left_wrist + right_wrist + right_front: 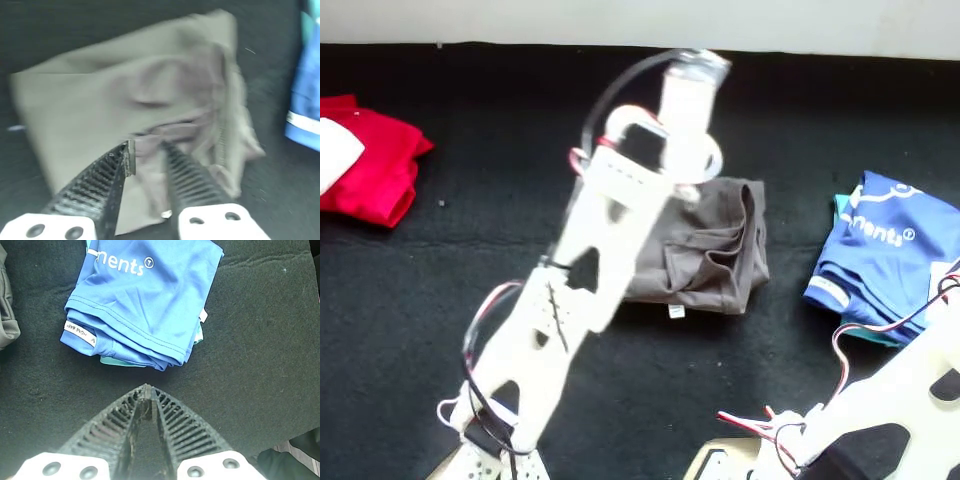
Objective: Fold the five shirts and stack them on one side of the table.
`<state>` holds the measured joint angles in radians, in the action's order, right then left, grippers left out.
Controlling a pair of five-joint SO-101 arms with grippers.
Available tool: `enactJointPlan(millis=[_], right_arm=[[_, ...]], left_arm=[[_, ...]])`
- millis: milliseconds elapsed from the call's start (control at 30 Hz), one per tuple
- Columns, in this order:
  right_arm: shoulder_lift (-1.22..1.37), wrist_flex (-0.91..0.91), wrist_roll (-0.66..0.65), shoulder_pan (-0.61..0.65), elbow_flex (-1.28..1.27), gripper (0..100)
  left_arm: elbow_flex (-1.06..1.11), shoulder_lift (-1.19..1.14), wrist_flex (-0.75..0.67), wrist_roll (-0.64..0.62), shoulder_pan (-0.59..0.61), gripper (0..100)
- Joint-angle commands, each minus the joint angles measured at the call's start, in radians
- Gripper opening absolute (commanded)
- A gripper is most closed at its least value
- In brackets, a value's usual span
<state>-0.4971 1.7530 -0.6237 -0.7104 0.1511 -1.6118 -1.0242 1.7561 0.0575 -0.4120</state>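
Leftmost on the bench (520,340), a red shirt (380,170) is lying folded, something white (338,150) on it. In the middle, we are hovering our left pincer (146,150), narrowly parted, over the roughly folded grey shirt (115,95). At right, our right pincer (145,390) is hanging closed near the blue shirt (145,295) lying on a teal one (117,361). We are judging folding mostly done, stacking undone.

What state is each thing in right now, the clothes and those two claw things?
grey shirt: folded, rumpled along one edge.
blue shirt: folded, stacked on a teal shirt.
red shirt: folded, white item lying on it.
left gripper: fingers open, over the grey shirt.
right gripper: fingers shut, holding nothing.
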Motion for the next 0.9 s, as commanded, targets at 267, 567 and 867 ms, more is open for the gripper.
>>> enactJointPlan(millis=[267,567,867], right_arm=[[-0.015,0.008,-0.009,0.008,-0.004,0.9],[-0.015,0.008,-0.011,0.007,-0.004,0.9],[-0.015,0.008,-0.009,0.008,-0.004,0.9]], left_arm=[[0.383,0.007,0.008,0.149,-0.107,1],[0.394,0.064,0.009,0.143,-0.374,1],[0.387,0.26,0.008,0.143,-0.409,1]])
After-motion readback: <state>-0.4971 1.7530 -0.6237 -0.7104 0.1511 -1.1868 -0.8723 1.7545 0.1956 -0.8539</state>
